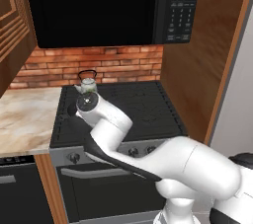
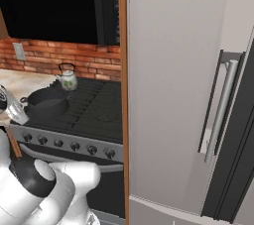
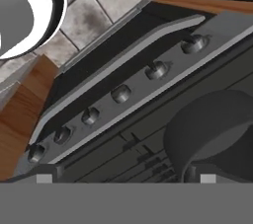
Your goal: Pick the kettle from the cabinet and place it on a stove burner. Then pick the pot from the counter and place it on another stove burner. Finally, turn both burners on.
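Home kitchen (stove (image 1: 143, 109), microwave (image 1: 99, 6), fridge (image 2: 188, 90))

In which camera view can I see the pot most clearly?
The right base view shows the pot best: its whole round body sits on the stove's front-left burner, before the kettle. The hand view shows part of its rim and wall, cut off. In the left base view the arm covers it.

black cooktop (image 2: 96, 112), kettle (image 2: 67, 80) and pot (image 2: 47, 103) on it
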